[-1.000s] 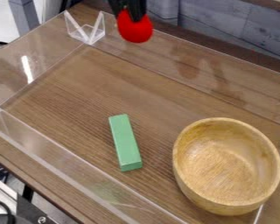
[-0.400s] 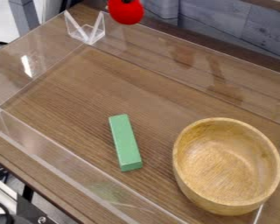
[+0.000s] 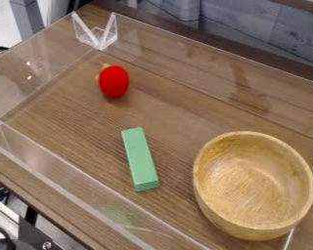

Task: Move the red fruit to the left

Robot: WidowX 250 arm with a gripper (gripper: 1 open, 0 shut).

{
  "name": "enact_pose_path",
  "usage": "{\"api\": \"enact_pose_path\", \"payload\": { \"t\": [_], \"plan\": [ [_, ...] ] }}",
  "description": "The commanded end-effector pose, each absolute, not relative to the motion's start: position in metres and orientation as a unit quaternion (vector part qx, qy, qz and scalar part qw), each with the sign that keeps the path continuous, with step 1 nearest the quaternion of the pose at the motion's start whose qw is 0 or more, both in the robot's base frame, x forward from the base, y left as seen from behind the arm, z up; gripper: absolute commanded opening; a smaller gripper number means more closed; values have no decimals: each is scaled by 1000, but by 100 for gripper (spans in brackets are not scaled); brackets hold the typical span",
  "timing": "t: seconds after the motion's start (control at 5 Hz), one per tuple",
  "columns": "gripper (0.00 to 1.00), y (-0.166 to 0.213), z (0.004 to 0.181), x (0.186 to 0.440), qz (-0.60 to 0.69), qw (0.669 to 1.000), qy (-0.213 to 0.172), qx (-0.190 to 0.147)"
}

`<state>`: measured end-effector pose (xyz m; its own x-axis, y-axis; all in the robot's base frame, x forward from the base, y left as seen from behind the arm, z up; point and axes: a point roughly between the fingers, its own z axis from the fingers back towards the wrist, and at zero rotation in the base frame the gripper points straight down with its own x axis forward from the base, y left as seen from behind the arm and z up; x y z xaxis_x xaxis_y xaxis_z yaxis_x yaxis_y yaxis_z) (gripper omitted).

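Note:
The red fruit (image 3: 113, 81) is a small round bright red piece at the back left of the wooden table top, inside the clear-walled enclosure. Nothing holds or touches it. It sits up and to the left of the green block (image 3: 140, 158), with a clear gap between them. No part of the gripper shows in the camera view.
A green rectangular block lies near the middle front. A large wooden bowl (image 3: 209, 181) stands at the front right. Clear acrylic walls (image 3: 94, 34) ring the table top, with a corner bracket at the back left. Dark cables hang at the bottom left edge.
The red fruit hung in the gripper at the top edge, shifting left. Now it is down on the wood at the back left, released, and the gripper has left the frame.

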<state>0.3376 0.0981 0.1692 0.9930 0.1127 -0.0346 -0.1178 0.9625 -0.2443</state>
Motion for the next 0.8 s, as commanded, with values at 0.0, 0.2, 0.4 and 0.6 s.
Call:
{"api": "enact_pose_path", "payload": {
  "t": [0.0,0.2,0.4,0.6],
  "plan": [
    [100,105,181,343,58,992,-13,-112],
    [100,107,177,351,86,990,-10,-110],
    [100,93,183,368,52,993,3,-103],
    [100,77,189,369,16,995,15,-96]
  ]
}}
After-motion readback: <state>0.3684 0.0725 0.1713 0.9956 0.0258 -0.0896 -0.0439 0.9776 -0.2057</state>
